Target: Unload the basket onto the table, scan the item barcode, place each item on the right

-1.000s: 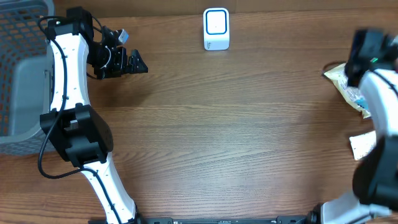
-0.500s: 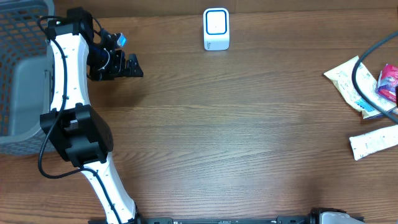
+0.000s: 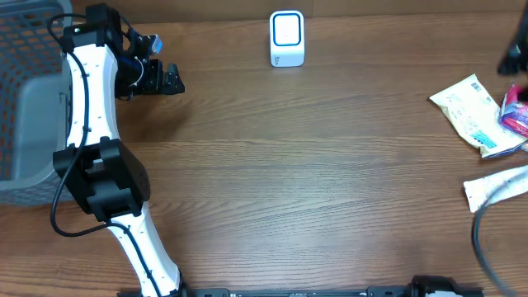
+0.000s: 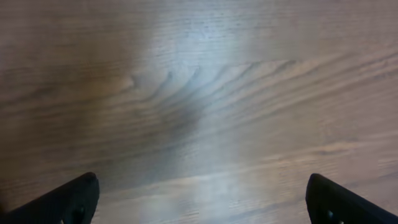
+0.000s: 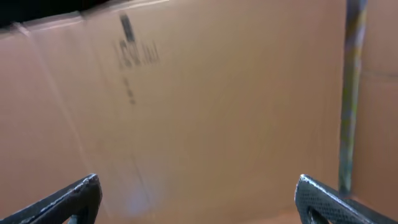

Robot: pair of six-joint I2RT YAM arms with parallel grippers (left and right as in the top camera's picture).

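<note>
Right gripper (image 5: 198,190) has swung away; pale packet (image 3: 467,111) seemingly lies diagonally.

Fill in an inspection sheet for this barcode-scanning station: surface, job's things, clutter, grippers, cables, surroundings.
Surface: brown wooden table.
Job's things: white scanner at the far edge; pale packet, pink packet and long white packet at the right edge.
Clutter: nothing seen.
Grippers: left gripper and right gripper open, holding nothing.
Cables: black cable beside the left arm; blurred cable lower right.
Surroundings: grey basket at the left; brown cardboard facing the right wrist.
</note>
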